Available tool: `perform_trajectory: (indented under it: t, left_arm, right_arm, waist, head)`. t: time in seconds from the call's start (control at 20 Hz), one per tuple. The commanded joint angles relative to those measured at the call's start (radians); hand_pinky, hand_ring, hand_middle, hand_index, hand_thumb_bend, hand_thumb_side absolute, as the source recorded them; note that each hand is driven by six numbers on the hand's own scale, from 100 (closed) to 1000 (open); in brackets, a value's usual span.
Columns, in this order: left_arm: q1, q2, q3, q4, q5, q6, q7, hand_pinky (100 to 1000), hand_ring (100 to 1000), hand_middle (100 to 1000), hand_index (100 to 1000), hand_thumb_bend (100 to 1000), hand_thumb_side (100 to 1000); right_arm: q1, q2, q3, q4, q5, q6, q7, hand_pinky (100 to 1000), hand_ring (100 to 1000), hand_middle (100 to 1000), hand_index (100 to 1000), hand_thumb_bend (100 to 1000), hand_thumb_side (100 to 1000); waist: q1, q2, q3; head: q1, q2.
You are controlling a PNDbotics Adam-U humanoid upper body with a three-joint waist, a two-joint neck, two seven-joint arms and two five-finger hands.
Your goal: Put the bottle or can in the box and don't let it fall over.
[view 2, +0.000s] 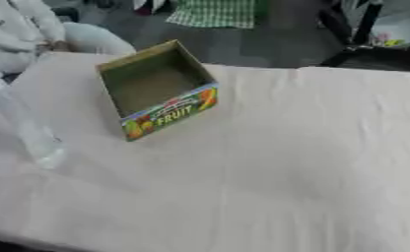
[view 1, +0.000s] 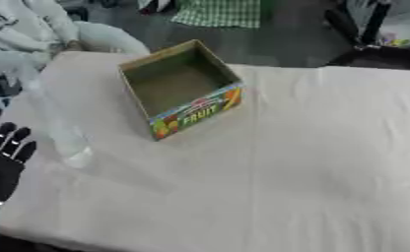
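Clear bottle [view 1: 60, 129] upright on the white tablecloth [view 1: 312, 172], between open robot hand [view 1: 3, 157] and fruit box [view 1: 181, 89].

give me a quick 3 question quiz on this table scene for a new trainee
1. True or false: the clear bottle is already inside the fruit box.
2. Which hand shows at the lower left edge of the left eye view? A) left hand, fingers straight and pointing up B) right hand, curled round the bottle C) a person's bare hand
3. Fill in: the word printed on the box's front panel is ____.

Key
1. False. The bottle stands upright on the white tablecloth, to the left of the box and apart from it; the box is open-topped and looks empty.
2. A. The left hand holds nothing; the right hand shows in no view.
3. FRUIT
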Motion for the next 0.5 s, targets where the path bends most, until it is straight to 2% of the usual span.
perform_trajectory:
  t: [0.05, 0.5]
  left_arm:
    - [-0.018, 0.042, -0.001, -0.019, 0.018, 0.015, 0.005, 106, 365, 329, 905, 400, 1000]
    - [-0.054, 0.053, -0.012, -0.019, 0.057, 0.041, 0.026, 100, 301, 279, 898, 391, 1000]
  right_arm:
    - [-0.011, -0.028, 0.000, -0.018, -0.004, -0.002, 0.005, 865, 965, 1000, 1000, 100, 691]
    - [-0.012, -0.028, 0.003, -0.015, -0.004, -0.006, 0.011, 865, 966, 1000, 1000, 100, 689]
  waist:
    - [-0.002, -0.011, -0.001]
    - [-0.004, -0.007, -0.003]
  head:
    - [0.005, -0.010]
    - [0.008, -0.013]
